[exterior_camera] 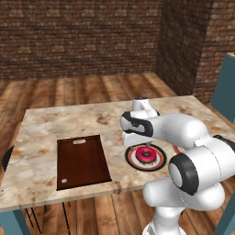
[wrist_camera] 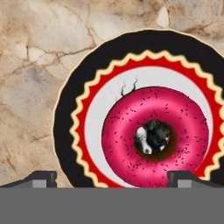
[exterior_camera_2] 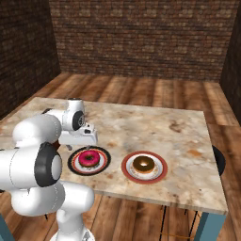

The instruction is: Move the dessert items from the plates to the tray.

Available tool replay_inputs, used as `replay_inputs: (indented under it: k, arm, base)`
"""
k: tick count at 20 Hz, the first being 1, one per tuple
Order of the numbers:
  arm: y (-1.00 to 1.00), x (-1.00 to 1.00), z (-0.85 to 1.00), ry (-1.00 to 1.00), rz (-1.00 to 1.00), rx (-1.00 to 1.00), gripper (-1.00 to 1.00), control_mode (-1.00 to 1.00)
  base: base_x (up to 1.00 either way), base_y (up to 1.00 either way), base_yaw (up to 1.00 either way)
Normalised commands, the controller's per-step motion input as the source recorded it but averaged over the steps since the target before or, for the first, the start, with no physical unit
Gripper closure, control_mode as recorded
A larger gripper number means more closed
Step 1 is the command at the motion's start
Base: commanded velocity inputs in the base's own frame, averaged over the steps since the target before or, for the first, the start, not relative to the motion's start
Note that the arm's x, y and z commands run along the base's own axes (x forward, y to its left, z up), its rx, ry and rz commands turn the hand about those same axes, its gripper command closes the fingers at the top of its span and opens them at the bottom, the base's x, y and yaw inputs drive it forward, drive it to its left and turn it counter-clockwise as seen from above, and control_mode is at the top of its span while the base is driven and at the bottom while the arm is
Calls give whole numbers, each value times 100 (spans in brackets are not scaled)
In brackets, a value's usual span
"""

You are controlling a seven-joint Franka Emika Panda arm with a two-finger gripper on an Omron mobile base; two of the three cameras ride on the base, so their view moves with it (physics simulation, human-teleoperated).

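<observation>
Gripper [wrist_camera: 112, 177], jaws spread wide, hangs just above pink doughnut [wrist_camera: 155, 135] on black-rimmed plate [wrist_camera: 65, 118], prob. to straddle it for pickup; tray [exterior_camera: 82, 160] waits nearby.

No writing, label, brand, number or sign can be read anywhere — not on the tray [exterior_camera: 82, 160], not on either plate, not on the worktop [exterior_camera_2: 155, 127]. The black-rimmed plate [wrist_camera: 70, 109] carries a scalloped red ring and a dark centre pattern under the pink doughnut [wrist_camera: 131, 131] — decoration, no letters.
</observation>
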Motion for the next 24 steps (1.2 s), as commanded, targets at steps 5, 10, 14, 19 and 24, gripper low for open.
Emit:
replay_inputs:
  k: [5, 10, 14, 19, 24]
  arm:
    - [0, 0, -4, -4, 0, 0, -100, -100]
    - [0, 0, -9, -4, 0, 0, -100, -100]
    - [0, 0, -23, -2, 0, 0, -100, -100]
    - [0, 0, -22, 0, 0, 0, -100, -100]
    - [0, 0, -23, 0, 0, 0, -100, -100]
  base:
    - [0, 0, 0]
    - [0, 0, 0]
    - [0, 0, 0]
    - [0, 0, 0]
    - [0, 0, 0]
